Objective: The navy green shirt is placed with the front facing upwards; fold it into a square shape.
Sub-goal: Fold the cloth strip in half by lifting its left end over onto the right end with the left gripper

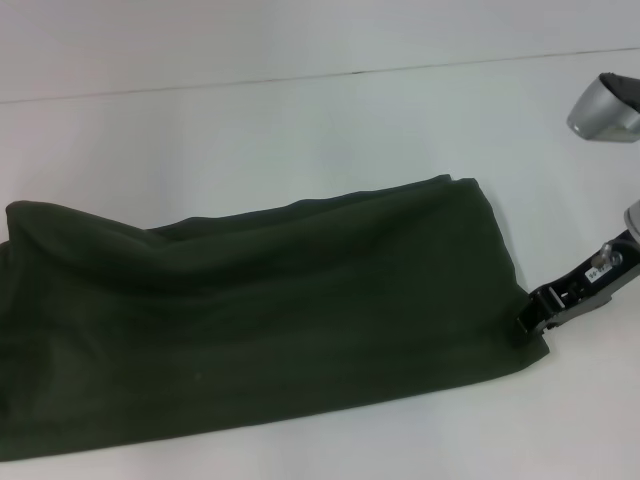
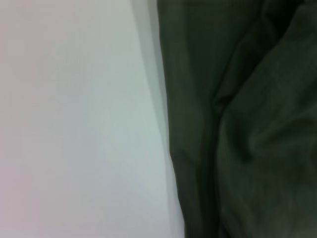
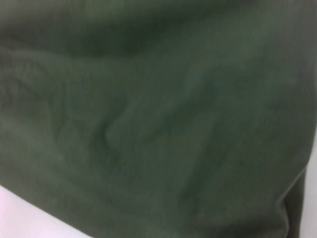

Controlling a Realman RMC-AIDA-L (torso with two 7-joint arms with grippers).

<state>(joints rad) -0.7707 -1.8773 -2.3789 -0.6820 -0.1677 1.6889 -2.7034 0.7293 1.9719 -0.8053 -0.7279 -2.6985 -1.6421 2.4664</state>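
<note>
Lying across the lower half of the head view, the large dark olive-green cotton shirt (image 1: 260,320) spreads over a plain white tabletop (image 1: 300,110) as a long band with its plain side up, running from the left edge of the frame to well right of centre. Soft ridges and creases cross the cloth, and its upper edge slopes up toward the upper right corner of the fabric.

At the lower right corner of the shirt, the right hand (image 1: 533,318) (a black clamp on a silver wrist entering from the right edge) is pressed together on the edge of the fabric, low against the tabletop.

The right wrist view is almost filled with wrinkled green cloth (image 3: 158,114), with a sliver of white tabletop in the lower left.

The left wrist view shows green folds (image 2: 242,124) on the right side and bare white tabletop (image 2: 74,124) on the left. The left hand itself is not seen in any view.
</note>
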